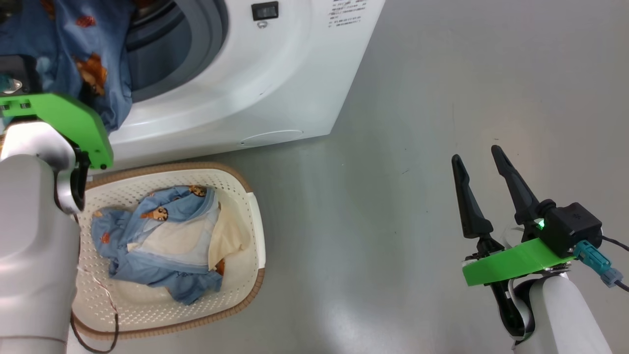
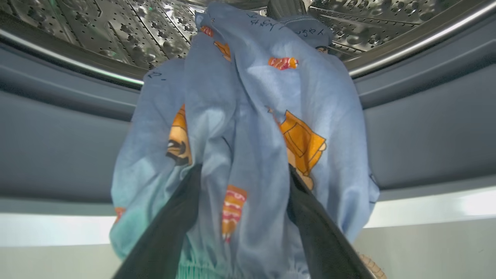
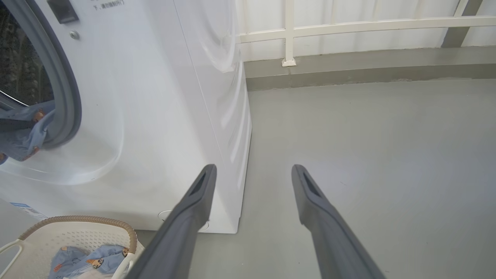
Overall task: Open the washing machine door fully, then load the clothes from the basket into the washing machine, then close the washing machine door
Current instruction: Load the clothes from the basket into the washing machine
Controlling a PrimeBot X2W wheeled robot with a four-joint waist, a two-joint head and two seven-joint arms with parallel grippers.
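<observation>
Our left claw (image 2: 244,170) has its two dark fingers spread wide, and a blue bear-print garment (image 2: 248,116) lies draped over and between them. The cloth hangs at the mouth of the washing machine (image 1: 255,73), across the grey seal (image 2: 58,147). Its upper end reaches towards the steel drum (image 2: 116,27), and its lower folds hang out in front of the white front panel.

Our right claw (image 1: 475,153) is open as well and holds nothing. It is poised above the bare grey floor (image 1: 417,123), well off to the right of the machine.

More clothes (image 1: 162,236), blue pieces with a cream one among them, lie heaped in the basket (image 1: 248,196). We see the basket on the floor just in front of the machine, below its opening.
</observation>
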